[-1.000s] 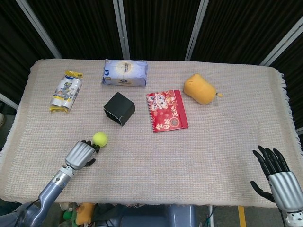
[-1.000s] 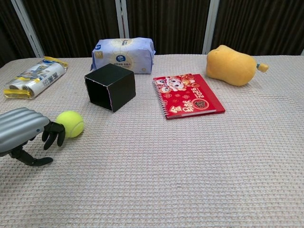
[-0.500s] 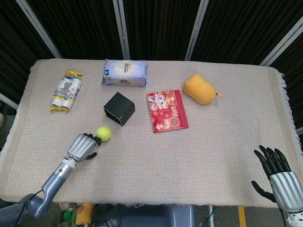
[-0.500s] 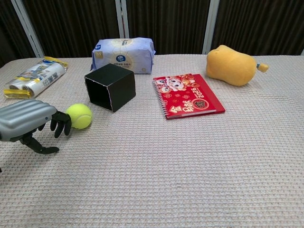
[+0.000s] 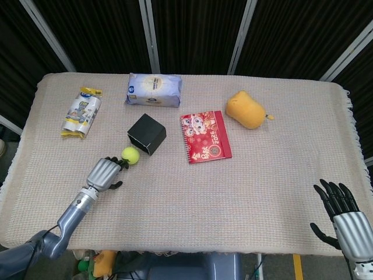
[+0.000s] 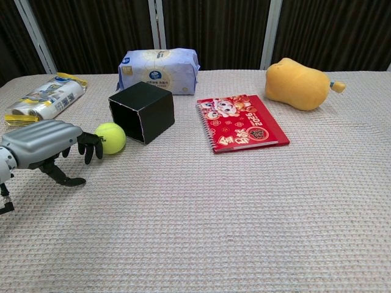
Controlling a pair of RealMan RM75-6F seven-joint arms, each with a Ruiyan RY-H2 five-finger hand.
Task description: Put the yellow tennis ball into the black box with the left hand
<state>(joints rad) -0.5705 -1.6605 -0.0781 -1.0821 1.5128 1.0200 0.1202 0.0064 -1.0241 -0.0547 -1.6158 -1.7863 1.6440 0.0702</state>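
Note:
The yellow tennis ball (image 5: 130,154) (image 6: 110,138) lies on the cloth right at the lower left face of the black box (image 5: 147,133) (image 6: 142,111), which looks like its open side. My left hand (image 5: 104,174) (image 6: 46,143) is just behind the ball, palm down. Its bent fingertips (image 6: 91,146) touch the ball's near side without enclosing it, and the thumb sticks out apart underneath. My right hand (image 5: 341,219) hovers at the table's front right corner with fingers spread and nothing in it; only the head view shows it.
A tissue pack (image 5: 154,90) (image 6: 160,70) lies behind the box and a snack packet (image 5: 82,112) (image 6: 41,101) at the far left. A red notebook (image 5: 204,136) (image 6: 242,122) sits right of the box, with an orange plush (image 5: 247,109) (image 6: 299,83) beyond it.
My left hand has moved forward and to the right, rolling the ball ahead of its fingertips up to the box. The right hand has stayed still.

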